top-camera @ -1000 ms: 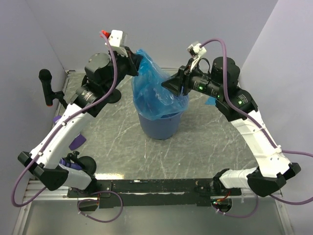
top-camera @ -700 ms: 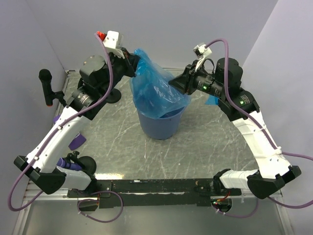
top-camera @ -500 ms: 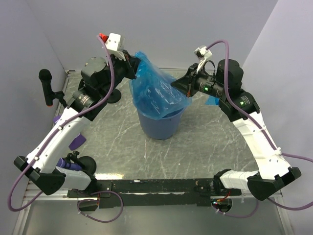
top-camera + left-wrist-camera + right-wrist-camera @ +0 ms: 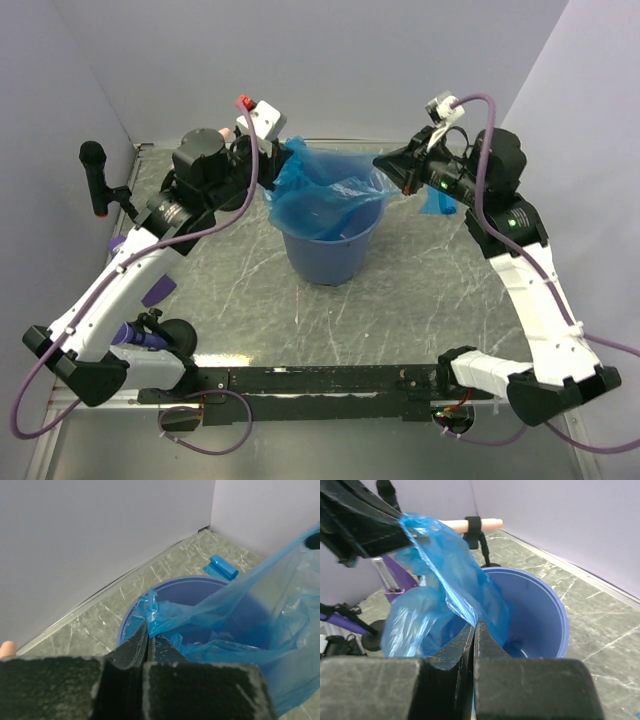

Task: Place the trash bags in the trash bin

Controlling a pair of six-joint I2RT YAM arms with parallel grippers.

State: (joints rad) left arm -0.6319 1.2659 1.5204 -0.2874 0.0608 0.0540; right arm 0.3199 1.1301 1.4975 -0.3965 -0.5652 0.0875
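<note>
**Overhead view.** The bin is seen upright on the table, toward the far side. A thin blue bag is draped across its mouth and stretched between the two arms. The left gripper is found closed on the bag's left edge, just outside the bin's left rim. The right gripper is closed on the right edge, just outside the right rim. A small blue packet is noted on the table to the right of the bin, below the right arm and apart from the bin. Bare table is left open in front of the bin, between the arms. The back wall stands close behind.

**Left wrist view.** A detail hidden from overhead is shown here: the jaws are pressed together with a fold of film pinched between them, just above the near rim. From there the film is pulled taut up to the right, and part of it sags inside the bin. The packet is seen beyond the bin, near the corner where the walls meet.

**Right wrist view.** The right jaws are seen closed to a thin line on a strip of film above the rim. The film runs up to the left gripper at the top left. The bin's inner wall is bare on the right, and loose film hangs over the left. Whether the film reaches the bottom cannot be told.
</note>
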